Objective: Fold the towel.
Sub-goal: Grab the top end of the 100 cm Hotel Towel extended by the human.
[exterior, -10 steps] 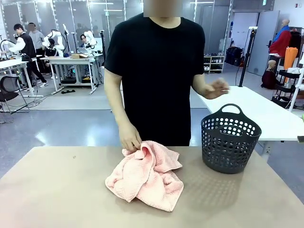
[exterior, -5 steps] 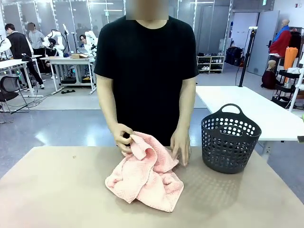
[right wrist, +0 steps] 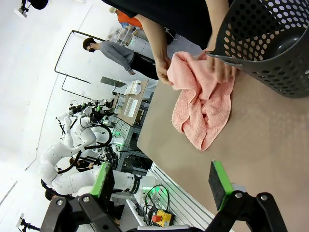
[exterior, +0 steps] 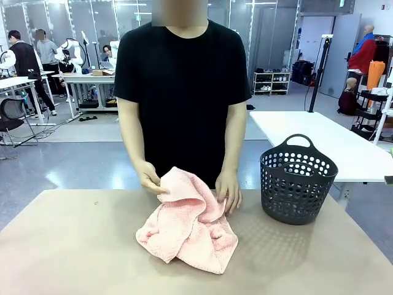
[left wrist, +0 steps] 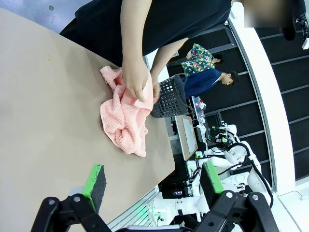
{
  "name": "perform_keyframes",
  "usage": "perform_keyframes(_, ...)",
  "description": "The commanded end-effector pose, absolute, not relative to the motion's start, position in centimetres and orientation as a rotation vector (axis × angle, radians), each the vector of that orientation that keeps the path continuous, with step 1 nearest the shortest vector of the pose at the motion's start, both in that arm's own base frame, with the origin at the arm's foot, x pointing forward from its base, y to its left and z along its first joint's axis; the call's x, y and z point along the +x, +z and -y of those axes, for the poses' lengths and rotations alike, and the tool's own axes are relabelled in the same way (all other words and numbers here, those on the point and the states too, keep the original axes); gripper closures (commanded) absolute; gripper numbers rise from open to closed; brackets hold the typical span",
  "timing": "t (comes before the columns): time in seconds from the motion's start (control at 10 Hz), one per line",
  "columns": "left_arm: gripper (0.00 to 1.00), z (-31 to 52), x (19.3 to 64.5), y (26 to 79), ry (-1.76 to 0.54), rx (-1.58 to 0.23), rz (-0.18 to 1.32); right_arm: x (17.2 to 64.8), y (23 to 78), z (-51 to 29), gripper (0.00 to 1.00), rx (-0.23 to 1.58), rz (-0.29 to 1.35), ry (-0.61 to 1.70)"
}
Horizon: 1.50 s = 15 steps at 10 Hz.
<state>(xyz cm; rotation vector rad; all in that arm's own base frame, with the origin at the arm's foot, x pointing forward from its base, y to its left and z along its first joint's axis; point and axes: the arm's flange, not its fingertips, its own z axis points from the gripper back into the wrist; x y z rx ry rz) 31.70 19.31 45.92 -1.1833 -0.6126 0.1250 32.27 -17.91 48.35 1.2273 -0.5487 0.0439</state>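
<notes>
Left fingers (left wrist: 94,181) and right fingers (right wrist: 219,183) hover spread, clear of towel (exterior: 187,230).

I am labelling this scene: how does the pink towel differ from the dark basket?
The towel is pale pink soft cloth; the basket is dark, stiff and full of holes. The towel lies crumpled and low; the basket stands upright, handle up. The person's one hand and other hand hold the towel, not the basket. Both rest on the same table.
</notes>
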Motion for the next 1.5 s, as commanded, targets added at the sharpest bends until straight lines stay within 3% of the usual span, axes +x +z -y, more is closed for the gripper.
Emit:
perform_keyframes(0.0,0.00,-19.40,31.70,45.99,0.112,-1.191,0.615,32.36,48.40,17.93,0.00,1.239,0.558,0.050)
perform_keyframes(1.4,0.00,-19.40,31.70,45.99,0.112,-1.191,0.615,32.36,48.40,17.93,0.00,1.239,0.558,0.050)
